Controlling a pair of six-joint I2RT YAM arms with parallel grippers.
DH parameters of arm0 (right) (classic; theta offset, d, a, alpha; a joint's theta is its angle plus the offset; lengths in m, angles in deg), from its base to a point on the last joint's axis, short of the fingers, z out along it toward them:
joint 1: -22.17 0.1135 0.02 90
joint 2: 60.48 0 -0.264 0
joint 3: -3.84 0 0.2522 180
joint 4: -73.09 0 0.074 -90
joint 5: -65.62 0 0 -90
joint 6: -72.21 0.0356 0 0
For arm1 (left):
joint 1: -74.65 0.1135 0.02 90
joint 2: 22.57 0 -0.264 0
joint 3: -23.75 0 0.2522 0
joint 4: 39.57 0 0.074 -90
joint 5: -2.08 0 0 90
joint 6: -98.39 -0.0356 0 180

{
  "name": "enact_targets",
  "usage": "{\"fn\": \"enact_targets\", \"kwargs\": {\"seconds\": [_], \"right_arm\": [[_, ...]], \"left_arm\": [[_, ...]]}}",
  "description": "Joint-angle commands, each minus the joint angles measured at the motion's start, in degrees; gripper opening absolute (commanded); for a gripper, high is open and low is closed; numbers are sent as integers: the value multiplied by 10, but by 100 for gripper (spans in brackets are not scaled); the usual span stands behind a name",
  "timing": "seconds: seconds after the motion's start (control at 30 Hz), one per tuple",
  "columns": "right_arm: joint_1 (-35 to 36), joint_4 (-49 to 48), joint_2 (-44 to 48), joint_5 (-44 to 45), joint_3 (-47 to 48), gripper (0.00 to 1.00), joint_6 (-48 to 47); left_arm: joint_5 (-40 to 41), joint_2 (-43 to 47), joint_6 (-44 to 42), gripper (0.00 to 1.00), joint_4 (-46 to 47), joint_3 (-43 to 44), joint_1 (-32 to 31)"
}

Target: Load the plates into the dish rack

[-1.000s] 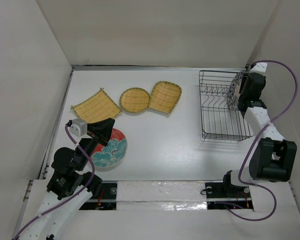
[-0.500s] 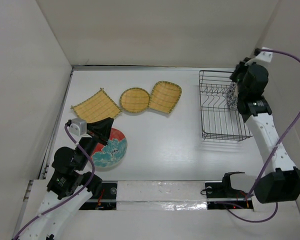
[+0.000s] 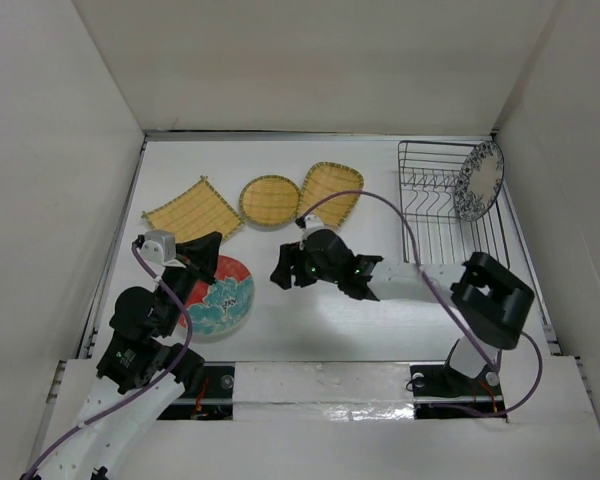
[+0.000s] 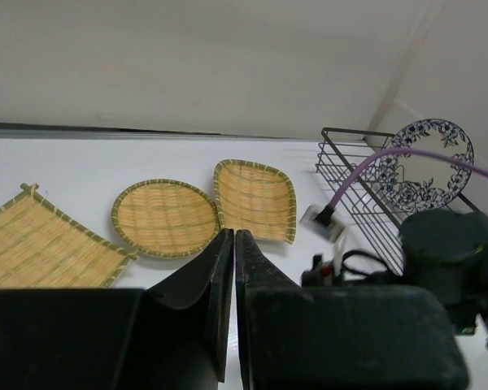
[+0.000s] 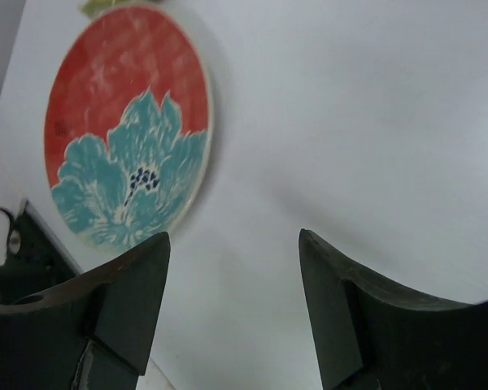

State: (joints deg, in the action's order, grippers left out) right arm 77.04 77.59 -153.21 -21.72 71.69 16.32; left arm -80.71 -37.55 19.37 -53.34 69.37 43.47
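Rack: the rectangular dark thin-wire dish rack (image 3: pixel 435 200) sits at the far right of the white tabletop (image 3: pixel 360 330); thin upright prongs run along its floor
In the rack: the round blue-and-white patterned ceramic plate (image 3: pixel 479 180) stands on edge at the rack's far right corner, tilted; glossy glaze, blue flowers ringing a pale centre
Flat on the tabletop, near left: the round red-and-teal ceramic plate (image 3: pixel 220 297); red ground, large teal flower with a dark-dotted centre, cream rim
Writing: a small dark mark on the red ground, too small to read
Flat on the tabletop, far side: the square yellow woven bamboo plate (image 3: pixel 192 210) with knotted corners, then the round yellow woven bamboo plate (image 3: pixel 269 200), then the rounded-square yellow woven bamboo plate (image 3: pixel 331 192); the last two lie edge to edge; all finely striped, each with a darker bound rim
Left jaws: the left gripper (image 4: pixel 234 234) is clenched, its matte black jaws pressed together with nothing between them; from above it overlaps the red-and-teal plate's far left edge
Right jaws: the right gripper (image 5: pixel 232 237) is released, jaws spread wide and empty over bare tabletop, just right of the red-and-teal plate
Cable: a purple cable (image 3: pixel 380 205) arcs over the right arm
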Motion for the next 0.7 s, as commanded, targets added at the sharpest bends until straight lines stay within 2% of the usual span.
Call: {"fn": "enact_targets", "kwargs": {"seconds": [0.0, 0.13, 0.33, 0.5, 0.53, 0.57, 0.6, 0.63, 0.67], "right_arm": [[14, -150, -63, -63, 0, 71, 84], [34, -206, -149, -97, 33, 71, 109], [34, -229, -265, -121, 87, 66, 149], [34, -259, -313, -139, 109, 60, 187], [34, -267, -317, -138, 108, 57, 190], [34, -269, -321, -136, 106, 51, 196], [29, -271, -324, -139, 98, 43, 200], [24, -286, -326, -143, 84, 31, 210], [23, -295, -326, -146, 84, 26, 213]], "left_arm": [[4, -13, -3, 3, 24, 15, 1], [-6, -26, -5, 5, 23, 17, 2], [-7, -29, -7, 6, 25, 15, 2], [-6, -33, -8, 6, 26, 16, 2], [-7, -34, -8, 7, 26, 16, 2], [-7, -35, -8, 7, 26, 16, 2], [-7, -35, -7, 7, 25, 16, 2], [-7, -36, -7, 7, 25, 16, 2], [-7, -36, -7, 7, 25, 16, 2]]}}
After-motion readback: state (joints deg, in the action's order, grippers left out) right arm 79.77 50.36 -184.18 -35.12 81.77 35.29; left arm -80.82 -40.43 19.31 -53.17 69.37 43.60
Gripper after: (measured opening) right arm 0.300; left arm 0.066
